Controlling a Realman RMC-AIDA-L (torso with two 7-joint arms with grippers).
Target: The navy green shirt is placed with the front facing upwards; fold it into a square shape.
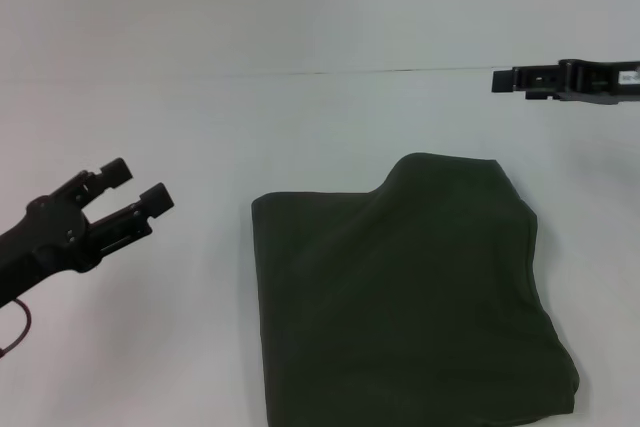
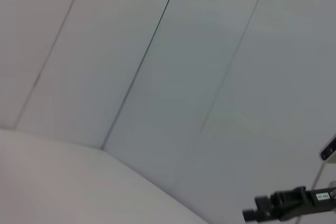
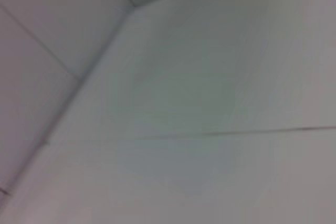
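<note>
Folded navy green shirt (image 1: pixel 400 307) in the lower centre-right of the head view, flat on the white table (image 1: pixel 180 77). Roughly square bundle, plain dark green face up, no lettering showing. Left edge straight and near vertical; upper left corner squared off. Upper right part bulging higher toward the top of the frame, with a soft diagonal crease running down from that bulge toward the middle. Right edge slanting outward to a rounded lower right corner, where layered cloth edges show. Bottom edge reaching the lower border of the frame.

Left gripper (image 1: pixel 136 185) at the left edge of the head view, mid-height, well apart from the shirt's left edge. Two black fingers pointing up and to the right, spread with a clear gap between them, nothing held. A thin cable loop below the arm near the lower left corner.

Right gripper (image 1: pixel 497 80) in the upper right of the head view, reaching in from the right border, level and pointing left, above the shirt's bulged corner in the frame and apart from it. Seen side-on as one dark bar; spread of the fingers not discernible, nothing visibly held. Same gripper (image 2: pixel 251 213) at the lower right of the left wrist view, against pale wall panels.

Right wrist view: only pale surfaces and seams.
</note>
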